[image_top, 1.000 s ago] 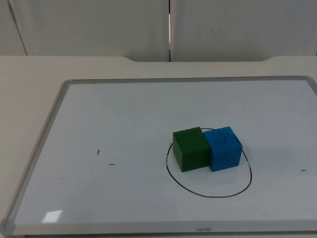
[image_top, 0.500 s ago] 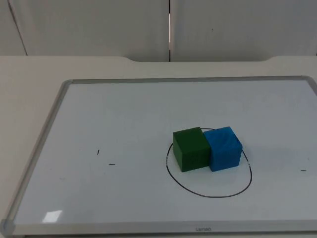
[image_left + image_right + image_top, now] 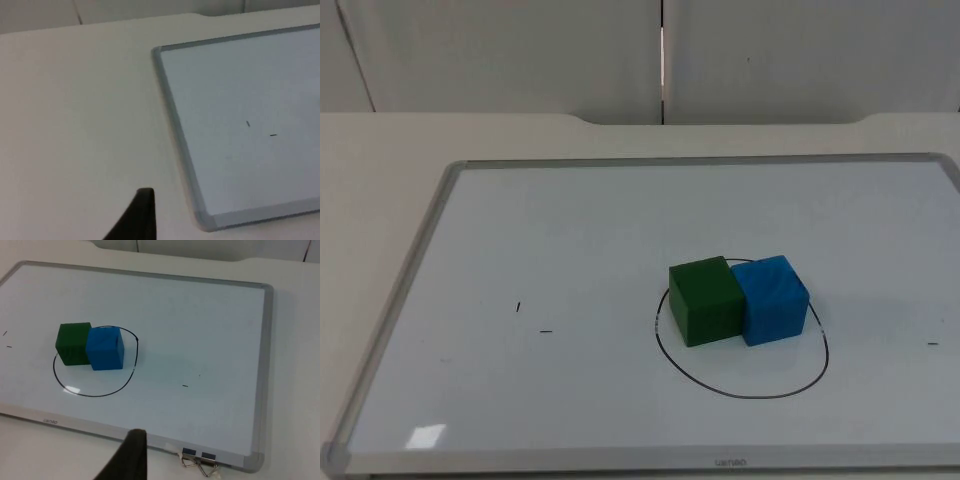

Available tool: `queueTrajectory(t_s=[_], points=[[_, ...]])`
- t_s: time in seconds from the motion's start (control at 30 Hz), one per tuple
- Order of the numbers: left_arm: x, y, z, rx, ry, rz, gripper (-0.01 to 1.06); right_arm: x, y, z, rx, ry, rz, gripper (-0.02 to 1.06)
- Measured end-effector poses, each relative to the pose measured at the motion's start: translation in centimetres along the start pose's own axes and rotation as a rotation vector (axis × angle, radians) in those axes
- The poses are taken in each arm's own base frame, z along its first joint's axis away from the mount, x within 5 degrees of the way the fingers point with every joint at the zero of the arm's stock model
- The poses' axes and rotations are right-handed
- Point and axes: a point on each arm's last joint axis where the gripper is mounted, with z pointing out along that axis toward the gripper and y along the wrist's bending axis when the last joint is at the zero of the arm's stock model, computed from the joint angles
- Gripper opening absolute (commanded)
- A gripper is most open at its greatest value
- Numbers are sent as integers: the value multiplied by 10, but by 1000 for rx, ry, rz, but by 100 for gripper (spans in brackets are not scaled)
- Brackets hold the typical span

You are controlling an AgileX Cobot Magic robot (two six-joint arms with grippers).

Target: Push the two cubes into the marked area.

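Note:
A green cube (image 3: pixel 705 300) and a blue cube (image 3: pixel 772 298) stand touching side by side on the whiteboard (image 3: pixel 405 300), green to the left. Both sit in the far part of a hand-drawn black oval (image 3: pixel 740 392), whose far line is hidden behind them. The right wrist view shows the same green cube (image 3: pixel 73 343), blue cube (image 3: pixel 104 348) and oval (image 3: pixel 90 395) well ahead of the right gripper's black fingertip (image 3: pixel 131 455), which hovers off the board's near edge. The left gripper's fingertip (image 3: pixel 142 215) hangs over bare table beside the board's left corner (image 3: pixel 205 220).
The whiteboard has a raised grey frame (image 3: pixel 265 365) all round. A metal binder clip (image 3: pixel 200 462) lies against its near right corner. Small pen marks (image 3: pixel 546 331) dot the board's left half, and one mark (image 3: pixel 933 343) sits at the right.

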Motion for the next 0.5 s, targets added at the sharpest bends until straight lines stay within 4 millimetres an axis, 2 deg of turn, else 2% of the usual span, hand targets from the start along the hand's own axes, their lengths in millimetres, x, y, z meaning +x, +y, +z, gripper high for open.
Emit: queueTrajectory(t_s=[0.13,0.5], points=[[0,0,0,-89,0,-47,104,0,0,0,-2,0,1,105],[0,-1,1,-197,0,-104,104,0,0,0,-2,0,1,105]])
